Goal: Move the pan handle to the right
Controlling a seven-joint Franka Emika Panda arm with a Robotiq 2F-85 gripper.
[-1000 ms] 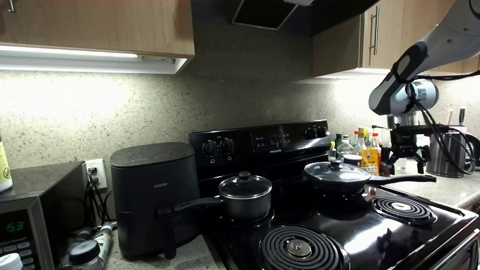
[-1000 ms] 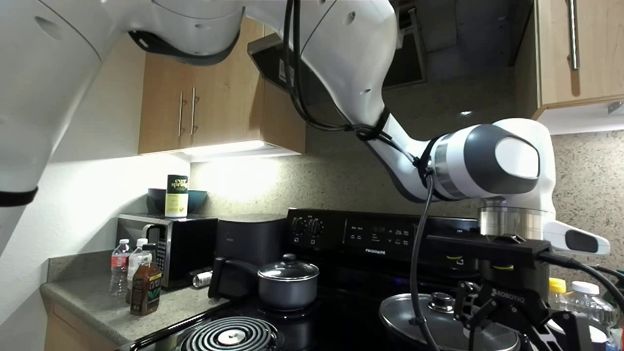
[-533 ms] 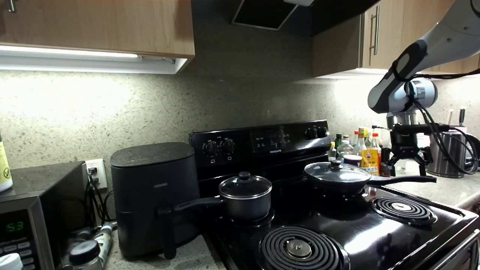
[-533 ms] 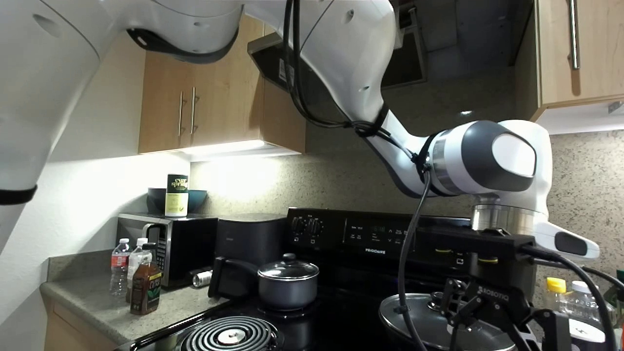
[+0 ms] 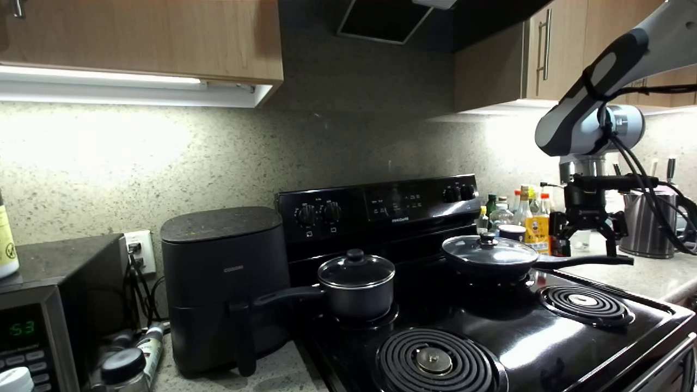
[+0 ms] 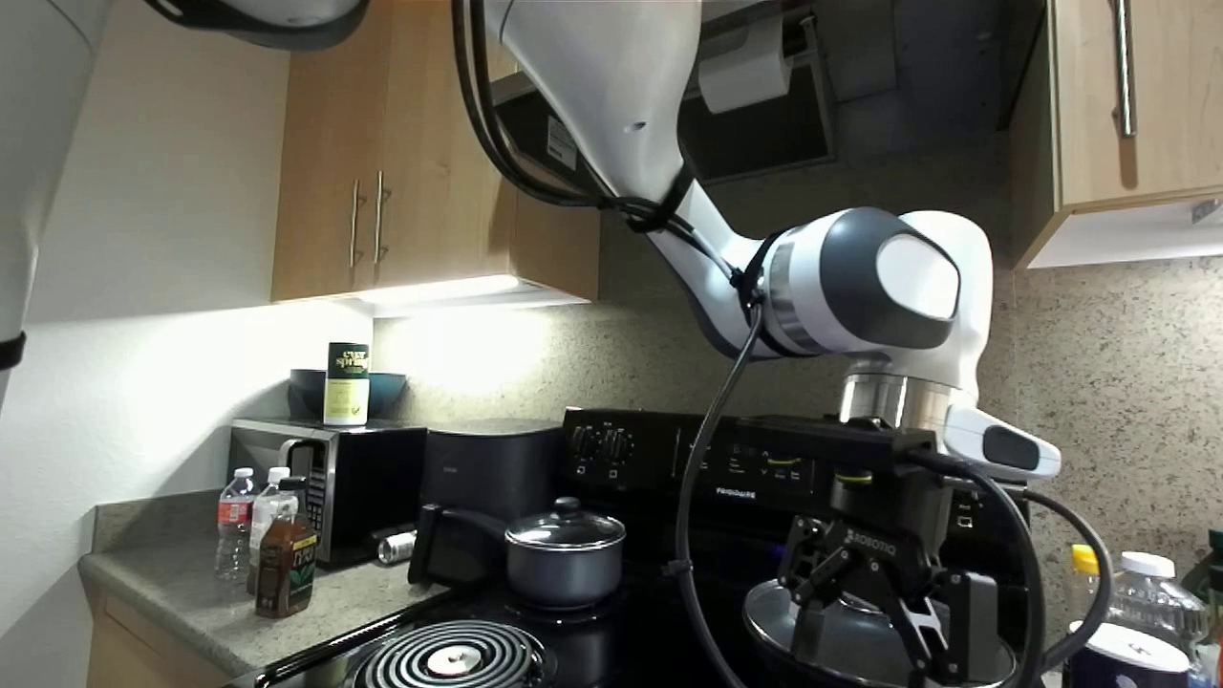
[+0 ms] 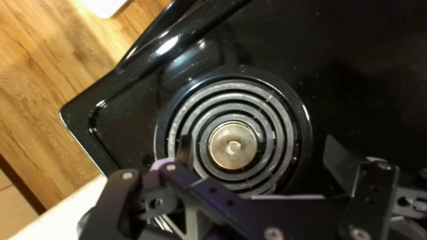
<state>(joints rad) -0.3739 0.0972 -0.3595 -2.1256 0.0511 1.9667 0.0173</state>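
Observation:
The wide dark pan [image 5: 487,269] with its domed glass lid sits on a back burner in an exterior view. Its slim pan handle [image 5: 588,260] sticks out over the stove's edge towards the counter. My gripper [image 5: 587,250] is open, with its fingertips at the handle's upper edge in that view; I cannot tell whether they touch it. In an exterior view the gripper [image 6: 889,635] hangs in front of the pan's lid [image 6: 774,616] and the handle does not show. In the wrist view the open gripper [image 7: 258,153] has nothing between its fingers; pan and handle are out of view.
The smaller lidded pot [image 5: 356,294] stands on another burner, its handle towards the air fryer [image 5: 223,294]. A bare coil burner [image 5: 585,302] lies before the pan handle; it shows in the wrist view [image 7: 233,146]. Bottles [image 5: 536,231] and a kettle [image 5: 648,223] stand behind the gripper.
The arm and open gripper have moved clearly to the left in an exterior view. In an exterior view the gripper has shifted slightly up. The pan and its handle have not moved.

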